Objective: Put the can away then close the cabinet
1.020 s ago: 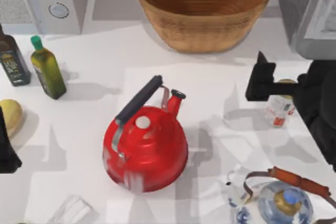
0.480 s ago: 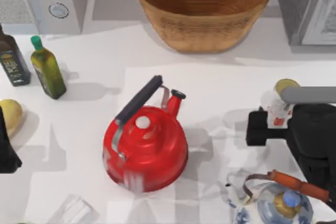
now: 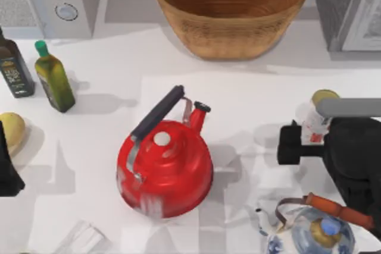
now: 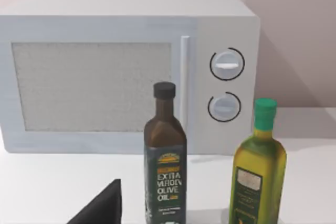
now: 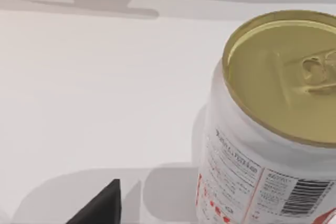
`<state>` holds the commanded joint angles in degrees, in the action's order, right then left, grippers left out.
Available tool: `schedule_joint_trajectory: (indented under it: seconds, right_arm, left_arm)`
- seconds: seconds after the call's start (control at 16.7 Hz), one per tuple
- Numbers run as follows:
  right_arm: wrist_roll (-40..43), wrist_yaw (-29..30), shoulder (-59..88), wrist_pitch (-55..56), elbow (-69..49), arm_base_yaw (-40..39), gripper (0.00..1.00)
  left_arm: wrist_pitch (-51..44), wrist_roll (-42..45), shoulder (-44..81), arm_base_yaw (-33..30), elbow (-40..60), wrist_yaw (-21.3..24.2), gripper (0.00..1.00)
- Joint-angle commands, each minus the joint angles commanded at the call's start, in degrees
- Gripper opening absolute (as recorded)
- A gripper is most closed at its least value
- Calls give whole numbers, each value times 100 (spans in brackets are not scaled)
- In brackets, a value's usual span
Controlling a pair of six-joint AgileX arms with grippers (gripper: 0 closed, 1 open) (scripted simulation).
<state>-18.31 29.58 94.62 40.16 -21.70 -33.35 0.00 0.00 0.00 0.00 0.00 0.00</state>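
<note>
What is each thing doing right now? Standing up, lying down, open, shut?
can: upright on the table at the right, top sealed.
right claw: beside the can, low over the table.
left claw: parked at the table's left edge.
red kettle: upright, lid on, handle raised.
green-capped oil bottle: standing, capped.
dark olive oil bottle: standing, capped.
microwave: door shut.
basket: upright, nothing inside.
blue-and-white teapot: upright, lid on.

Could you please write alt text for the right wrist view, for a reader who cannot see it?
A close view of the can, upright on the white table, showing its pale-gold top with a pull tab and a white label with small print, a barcode and red marks. A dark corner of the right gripper sits at the picture's edge.
</note>
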Motion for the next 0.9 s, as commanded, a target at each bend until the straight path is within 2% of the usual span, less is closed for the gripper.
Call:
schedule_joint_trajectory:
  seconds: [0.54, 0.84, 0.9]
  right_arm:
    - [328, -474, 1398, 685, -817, 592, 100]
    - [341, -488, 1473, 736, -845, 641, 100]
    - [341, -488, 1473, 736, -845, 641, 92]
  left_arm:
    - [0, 0, 0, 0, 0, 0, 100]
    - [0, 0, 0, 0, 0, 0, 100]
    - [0, 0, 0, 0, 0, 0, 100]
